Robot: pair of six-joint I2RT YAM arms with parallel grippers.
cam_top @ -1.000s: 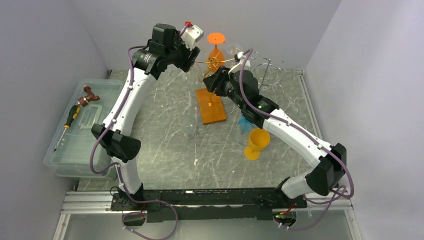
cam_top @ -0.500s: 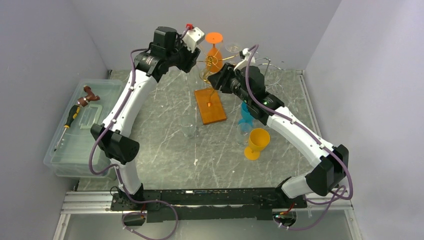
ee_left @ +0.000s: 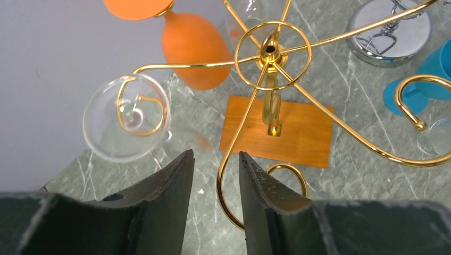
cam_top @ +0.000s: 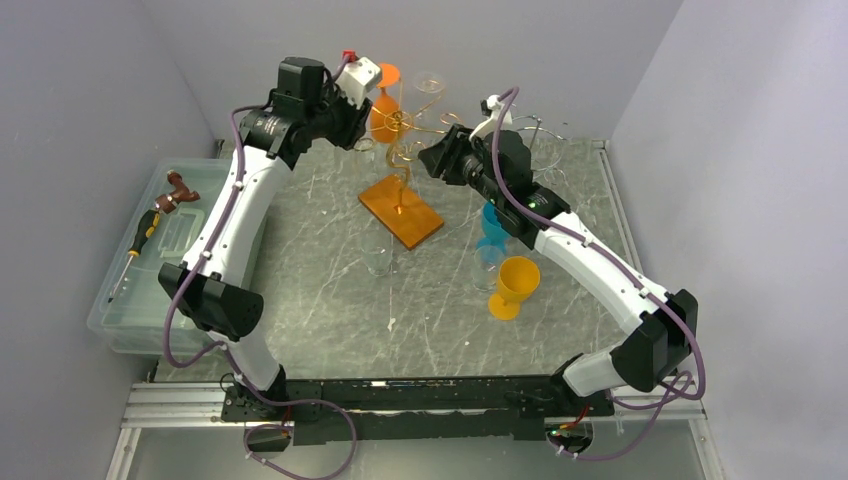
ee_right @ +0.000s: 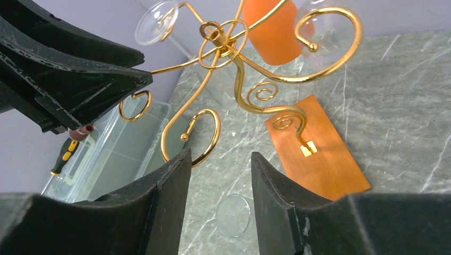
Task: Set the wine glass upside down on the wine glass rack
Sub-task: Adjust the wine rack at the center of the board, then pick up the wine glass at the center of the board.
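**Glass on rack, both grippers empty**

1 clear wine glass (ee_left: 106,133) hangs upside down on the gold rack (ee_left: 271,50) at far centre, just beside the left gripper (ee_left: 215,159). That gripper's jaws stand parted astride a rack arm, gripping nothing. The right gripper (ee_right: 220,159) is likewise parted and empty. Judged step: repositioning. The next move calls for a straight withdrawal without snagging the arm.

Bright even light, soft shadows, crisp focus, glints on gold rack (ee_left: 267,56)
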